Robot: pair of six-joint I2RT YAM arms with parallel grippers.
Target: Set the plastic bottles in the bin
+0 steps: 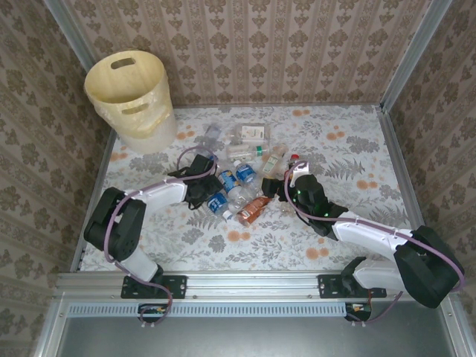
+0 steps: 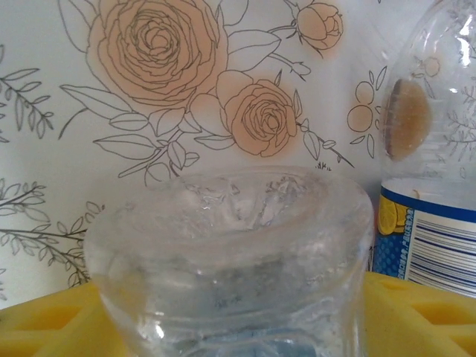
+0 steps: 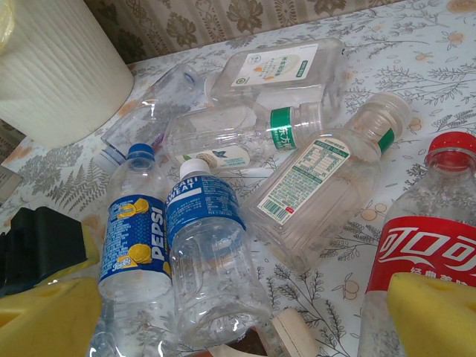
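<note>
Here, plastic bottles (image 1: pixel 242 182) heaped at the middle of the table (image 1: pixel 357 223), bin (image 1: pixel 141 123) in its far left corner
Left gripper (image 2: pixel 230 316) has a clear bottle (image 2: pixel 230 245) between its pads (image 2: pixel 44 323), clamped or not I cannot tell; right gripper (image 3: pixel 245 320) stands wide apart

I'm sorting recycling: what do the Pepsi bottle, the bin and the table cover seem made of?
Pepsi bottle: thin clear glossy plastic, see-through with bright highlights. Bin: pale yellow, matte, likely moulded plastic, given its cutout handles. Table cover: smooth printed floral sheet, vinyl or cloth, can't tell.
</note>
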